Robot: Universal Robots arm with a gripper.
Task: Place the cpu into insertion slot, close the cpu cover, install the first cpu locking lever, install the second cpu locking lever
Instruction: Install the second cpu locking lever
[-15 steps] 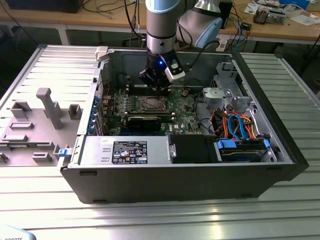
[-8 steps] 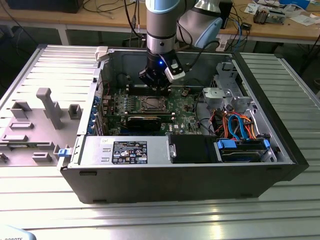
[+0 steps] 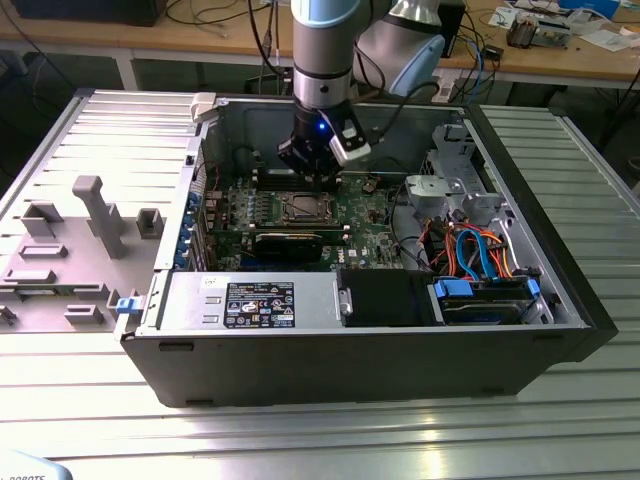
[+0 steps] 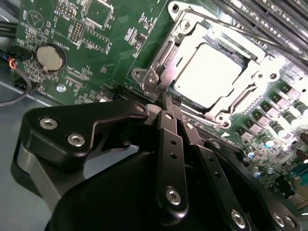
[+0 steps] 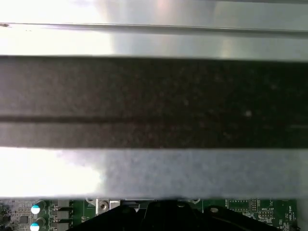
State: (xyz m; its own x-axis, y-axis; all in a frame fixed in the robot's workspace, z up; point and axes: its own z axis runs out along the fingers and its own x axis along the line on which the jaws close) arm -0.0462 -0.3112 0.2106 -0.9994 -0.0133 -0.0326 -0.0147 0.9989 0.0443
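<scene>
Clearly, we see the cpu (image 4: 208, 76) as a flat, bright silver square lying in its socket at the upper right of the second wrist view, its edges skewed diagonally to the frame. The cpu cover (image 4: 166, 60) frames it, lying flat. The tool (image 4: 166, 103) has its fingers pressed together, gripping nothing, tips by the cover's corner.

You see an open computer case (image 3: 560, 300) on a ribbed metal table (image 3: 300, 440). Inside lies a green board (image 3: 370, 225) with a round silver battery (image 4: 51, 57) on it. Blue and orange cables (image 3: 478, 250) curl at the exterior view's right. Grey blocks (image 3: 95, 215) stand at its left.
</scene>
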